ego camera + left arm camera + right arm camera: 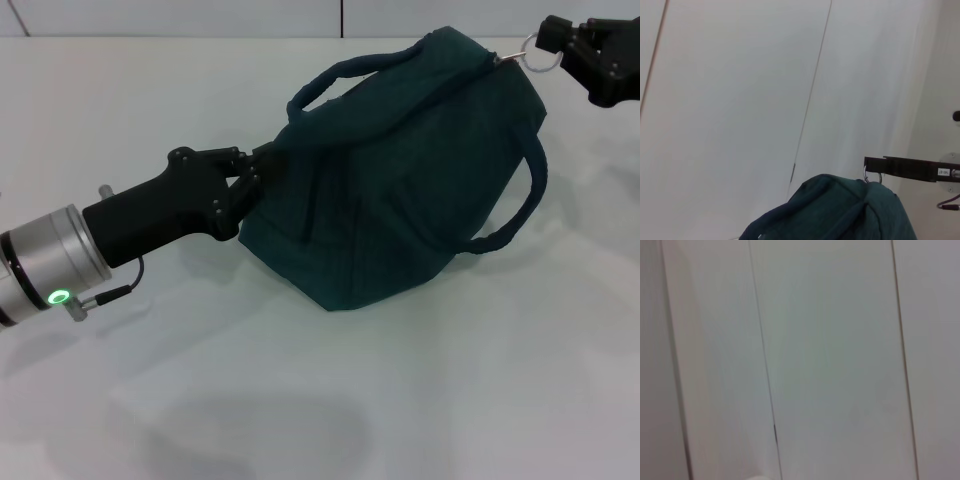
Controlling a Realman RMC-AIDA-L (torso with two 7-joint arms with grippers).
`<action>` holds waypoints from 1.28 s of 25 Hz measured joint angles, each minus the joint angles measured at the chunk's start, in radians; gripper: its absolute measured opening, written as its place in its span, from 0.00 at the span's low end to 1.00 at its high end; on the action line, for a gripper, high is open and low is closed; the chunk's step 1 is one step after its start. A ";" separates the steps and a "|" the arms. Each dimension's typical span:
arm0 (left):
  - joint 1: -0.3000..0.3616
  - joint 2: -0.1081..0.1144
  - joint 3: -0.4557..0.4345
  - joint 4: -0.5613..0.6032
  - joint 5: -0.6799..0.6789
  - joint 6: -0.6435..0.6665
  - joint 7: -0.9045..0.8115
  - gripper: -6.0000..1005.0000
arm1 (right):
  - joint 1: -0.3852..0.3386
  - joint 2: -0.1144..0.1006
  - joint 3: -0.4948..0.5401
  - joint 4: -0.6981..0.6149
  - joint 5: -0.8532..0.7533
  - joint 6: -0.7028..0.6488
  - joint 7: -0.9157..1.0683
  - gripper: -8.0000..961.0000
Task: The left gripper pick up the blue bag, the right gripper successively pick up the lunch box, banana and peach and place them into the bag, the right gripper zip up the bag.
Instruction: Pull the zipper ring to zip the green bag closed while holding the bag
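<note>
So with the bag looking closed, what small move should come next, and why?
Probably the right gripper should keep hold of the metal ring pull while the bag is lowered. The blue bag looks zipped, with the pull at its far end and no lunch box or fruit outside it. The left gripper grips the opposite end.

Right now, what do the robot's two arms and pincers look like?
The left gripper is a black two-fingered pincer on a black, tapering body, joined to a silver cylindrical wrist with a glowing green ring light and a thin black cable beside it. The right gripper is also a black pincer with angular fingers; its wrist lies outside the head view. In the left wrist view it carries a small white label.
</note>
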 joint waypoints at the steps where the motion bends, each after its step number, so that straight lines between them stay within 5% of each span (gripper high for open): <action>1: 0.000 0.000 0.001 0.000 0.000 0.000 0.000 0.05 | -0.002 0.001 0.000 0.000 0.000 -0.010 0.000 0.02; 7: -0.002 0.011 -0.001 0.000 0.000 0.014 -0.002 0.05 | -0.020 0.007 -0.012 0.002 0.019 -0.137 -0.001 0.02; 17: -0.003 0.072 -0.003 0.035 -0.001 0.049 -0.078 0.06 | -0.050 0.006 -0.014 0.014 0.060 -0.281 0.005 0.02; 23: -0.004 0.075 0.005 0.048 0.039 0.052 -0.128 0.06 | -0.069 0.003 -0.004 0.024 0.077 -0.351 -0.003 0.02; 32: -0.018 0.058 0.003 0.047 0.094 0.034 -0.132 0.06 | -0.072 -0.004 -0.002 0.115 0.069 -0.177 -0.060 0.02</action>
